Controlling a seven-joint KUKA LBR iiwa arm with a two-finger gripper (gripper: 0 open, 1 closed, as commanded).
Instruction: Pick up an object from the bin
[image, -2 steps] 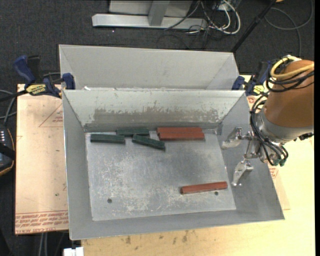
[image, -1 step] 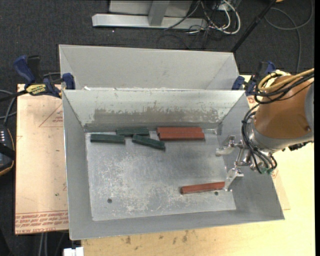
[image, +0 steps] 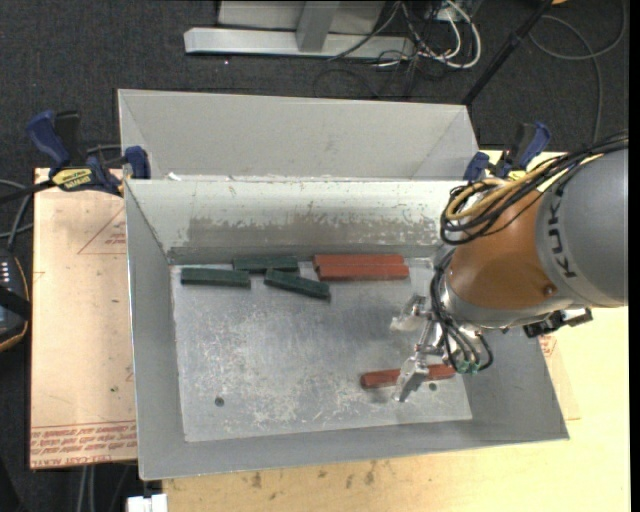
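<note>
Beneath one of the gripper's (image: 408, 352) two spread, empty fingers (image: 406, 386) lies a small red-brown bar (image: 378, 379), with two red bars (image: 361, 266) and dark green bars (image: 297, 285) well beyond them
</note>
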